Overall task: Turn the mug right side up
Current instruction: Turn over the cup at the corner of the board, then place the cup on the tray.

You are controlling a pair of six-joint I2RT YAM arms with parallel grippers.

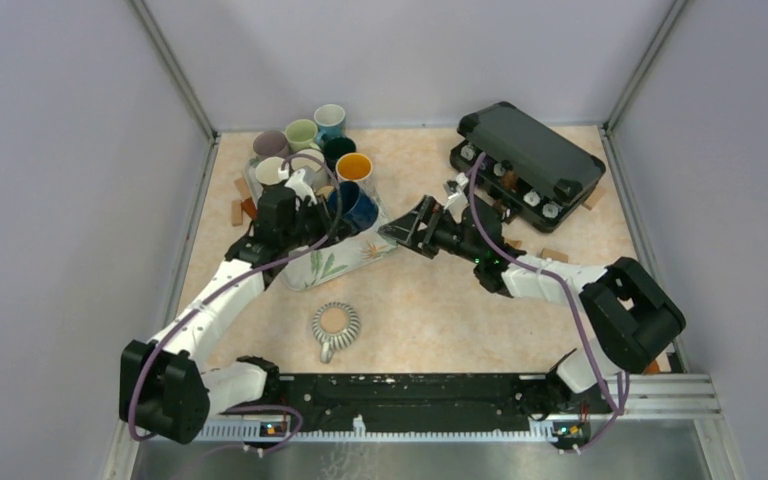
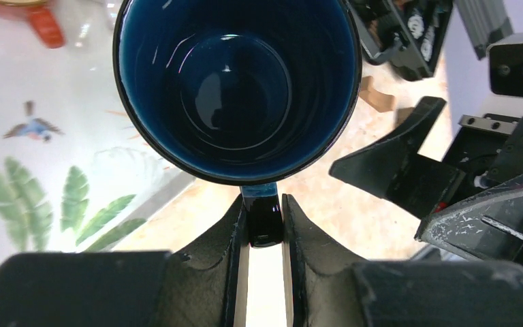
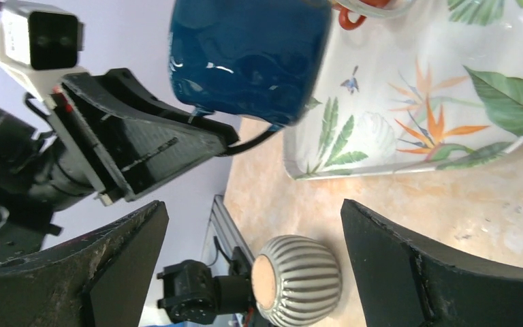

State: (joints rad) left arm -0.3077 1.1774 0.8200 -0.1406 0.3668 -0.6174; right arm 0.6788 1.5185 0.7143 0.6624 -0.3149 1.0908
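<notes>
The dark blue glazed mug (image 2: 237, 88) hangs at the near edge of the white floral-printed tray (image 1: 310, 268), gripped by its handle. The left fingers (image 2: 235, 228) are clamped together on that handle, and the wrist view looks straight into the mug's open mouth. From the side its mouth faces upward at a steep slant. Whether its base touches the tray I cannot tell. The right fingers (image 1: 408, 226) stand wide apart just beside the mug, holding nothing. By my reading the turning of this mug is not yet done. What is left is to settle it flat and let go of the handle. The grey ribbed ceramic mug (image 1: 336, 322) sits bottom up on the peach-coloured counter (image 1: 440, 300) in front of the tray, well apart from both arms, its pale base showing. If it also counts, it is untouched. By count there is one blue mug in hand and one ribbed mug overturned. At least six pastel and dark mugs (image 1: 301, 133) stand mouth-up in a cluster at the tray's far end, the left arm hiding part of the group. There is also one tray and one black hard-shell case (image 1: 532, 152) lying half open at the far right. A few small wooden blocks (image 1: 554, 255) are scattered on the counter, at least four of them.
</notes>
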